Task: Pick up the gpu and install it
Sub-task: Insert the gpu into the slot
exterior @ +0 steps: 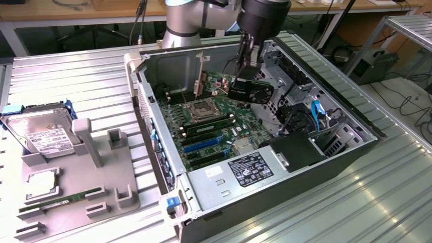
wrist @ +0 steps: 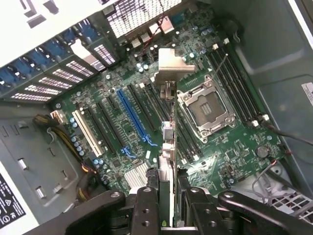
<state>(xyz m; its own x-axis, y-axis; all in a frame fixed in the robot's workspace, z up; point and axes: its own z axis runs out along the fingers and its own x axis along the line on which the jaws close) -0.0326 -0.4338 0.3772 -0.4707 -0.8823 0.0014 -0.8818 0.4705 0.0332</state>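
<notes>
- My gripper (wrist: 166, 182) is clenched on the gpu (wrist: 170, 83), with one finger on each flat side of the card
- The gpu stands on its thin edge, and its shiny metal end is the end far from my gripper
- The gpu is inside the open computer case (exterior: 304, 197), over the green board (wrist: 234, 142)
- It is lined up between the long blue slot (wrist: 131, 115) and the square chip socket (wrist: 205, 110)
- I cannot tell if the card's lower edge touches a slot
- In the exterior view my arm reaches down into the middle of the case from above
- The case lies on its side on the ribbed metal worktop (exterior: 81, 81)
- A grey holder (exterior: 74, 167) sits on the worktop, on the exterior view's left, well apart from my gripper
- The holder has a silver hard drive (exterior: 44, 134), a square chip (exterior: 42, 181) and a thin green memory stick (exterior: 60, 198) on it
</notes>
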